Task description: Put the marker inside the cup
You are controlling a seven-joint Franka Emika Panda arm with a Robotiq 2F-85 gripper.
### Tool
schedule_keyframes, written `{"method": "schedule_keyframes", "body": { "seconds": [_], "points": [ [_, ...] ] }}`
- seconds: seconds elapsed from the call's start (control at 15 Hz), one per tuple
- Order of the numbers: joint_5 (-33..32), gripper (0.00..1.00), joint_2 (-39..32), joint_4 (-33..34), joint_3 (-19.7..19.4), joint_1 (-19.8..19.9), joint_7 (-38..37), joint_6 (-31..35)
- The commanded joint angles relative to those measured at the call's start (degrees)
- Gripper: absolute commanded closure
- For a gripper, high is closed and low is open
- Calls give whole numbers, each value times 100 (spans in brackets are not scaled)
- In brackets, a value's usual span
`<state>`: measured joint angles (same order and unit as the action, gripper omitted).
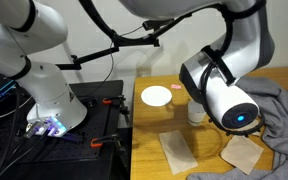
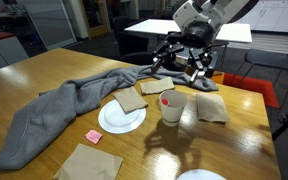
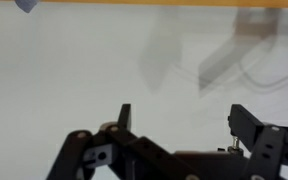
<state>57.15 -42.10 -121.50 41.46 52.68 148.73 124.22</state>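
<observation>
The white cup [image 2: 173, 107] stands upright on the wooden table [image 2: 244, 140]; in an exterior view it is partly hidden behind the arm's wrist [image 1: 195, 114]. My gripper [image 2: 187, 66] hangs above and a little behind the cup, clear of it. In the wrist view its jaws [image 3: 184, 113] are open with nothing between them, and only a pale blurred surface shows beyond. The marker seems to be in the cup, its red end showing.
A white plate [image 2: 114, 124] with a brown napkin [image 2: 131, 99] lies next to the cup. More brown napkins [image 2: 212, 107] [image 2: 89, 164] lie around it. A grey cloth [image 2: 69, 108] sprawls across the table. A small pink square [image 2: 93, 136] lies near the plate. Another white plate [image 2: 201, 176] sits at the front edge.
</observation>
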Motion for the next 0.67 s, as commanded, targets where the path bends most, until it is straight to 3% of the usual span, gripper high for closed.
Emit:
{"method": "schedule_keyframes", "body": {
  "seconds": [0.0,0.27,0.47,0.6],
  "points": [
    [1060,0,867,-92,-677,-822,-180,-314],
    [2239,0,1599,-130,-1990,-2267,-829,-438],
    [2486,0,1919,-121,-2994,-3357,-1562,-476],
    [2381,0,2037,-92,-3440,-3865,-2173,-412]
  ]
}}
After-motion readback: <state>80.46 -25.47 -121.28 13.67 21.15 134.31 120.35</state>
